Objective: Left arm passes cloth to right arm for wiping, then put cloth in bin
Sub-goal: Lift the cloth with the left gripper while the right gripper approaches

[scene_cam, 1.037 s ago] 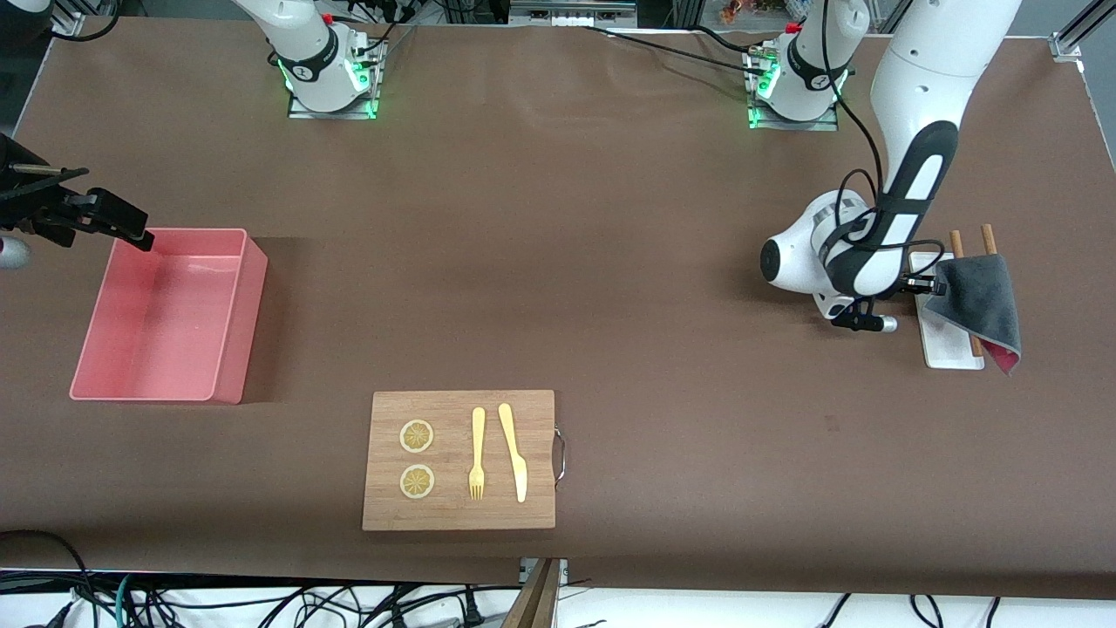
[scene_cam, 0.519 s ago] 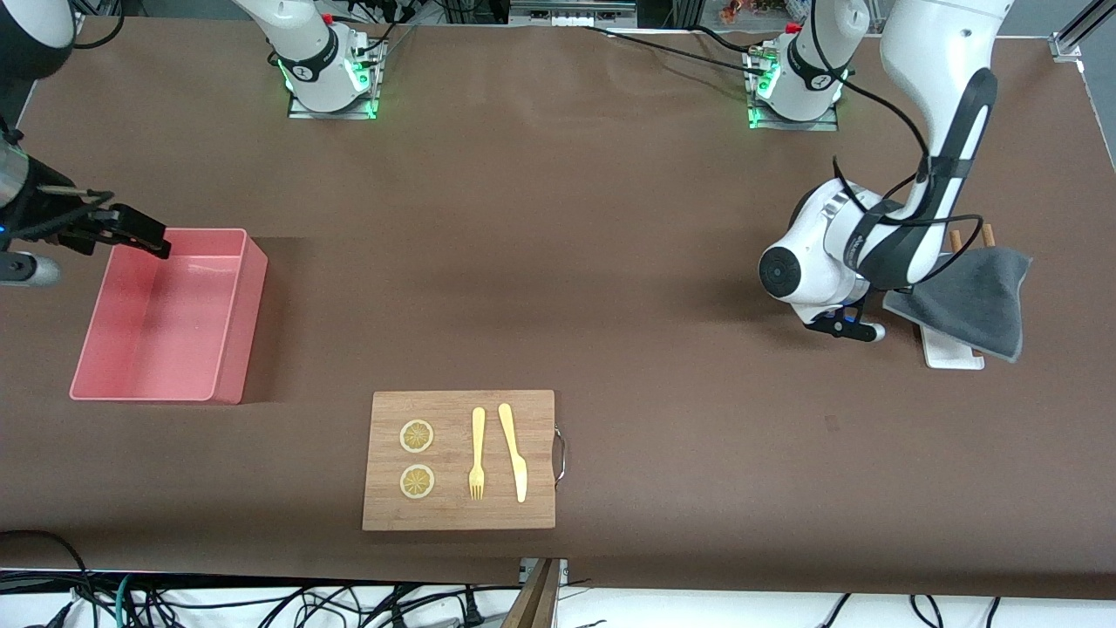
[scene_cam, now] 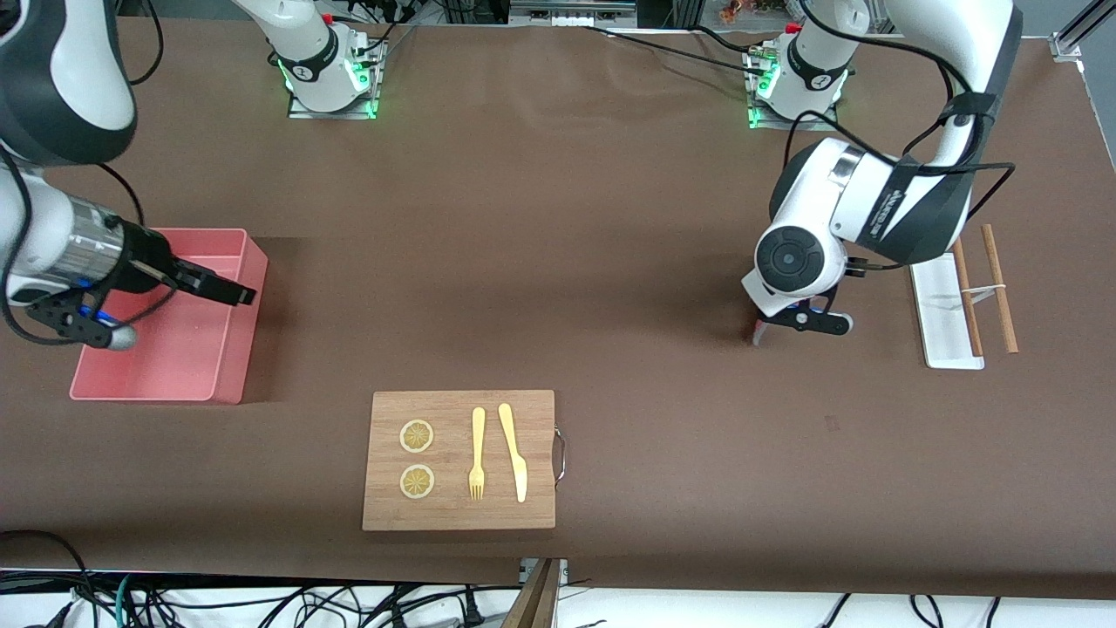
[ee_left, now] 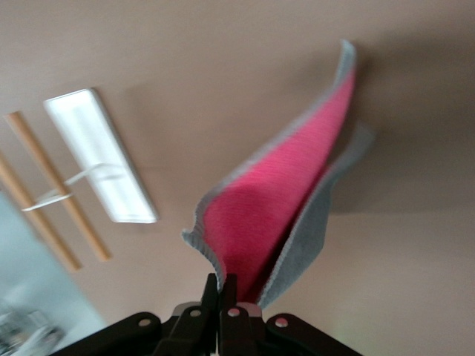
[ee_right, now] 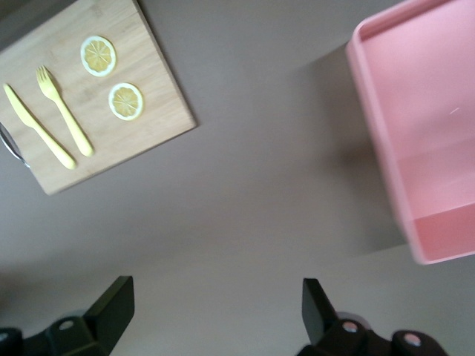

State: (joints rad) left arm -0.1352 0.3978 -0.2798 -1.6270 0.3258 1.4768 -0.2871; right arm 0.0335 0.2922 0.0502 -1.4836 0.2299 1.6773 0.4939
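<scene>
My left gripper (ee_left: 220, 280) is shut on a corner of the cloth (ee_left: 274, 215). The cloth hangs folded from it over bare table, red-pink side showing, grey along the edges. In the front view the left arm's wrist (scene_cam: 802, 262) covers the gripper, and only a red tip of the cloth (scene_cam: 758, 335) shows under it, beside the white tray. My right gripper (scene_cam: 237, 296) is open and empty, in the air over the pink bin's (scene_cam: 251, 340) wall on the side toward the table's middle. In the right wrist view the open gripper (ee_right: 217, 289) frames bare table, with the bin (ee_right: 364, 96) to one side.
A wooden board (scene_cam: 532, 419) with two lemon slices, a yellow fork and a knife lies near the front camera, also in the right wrist view (ee_right: 159, 111). A narrow white tray (scene_cam: 937, 305) and two wooden sticks (scene_cam: 998, 288) lie at the left arm's end.
The left arm lifted the cloth off the white tray and sticks and carried it toward the table's middle. The right gripper moved from the bin's outer end to over its inner wall.
</scene>
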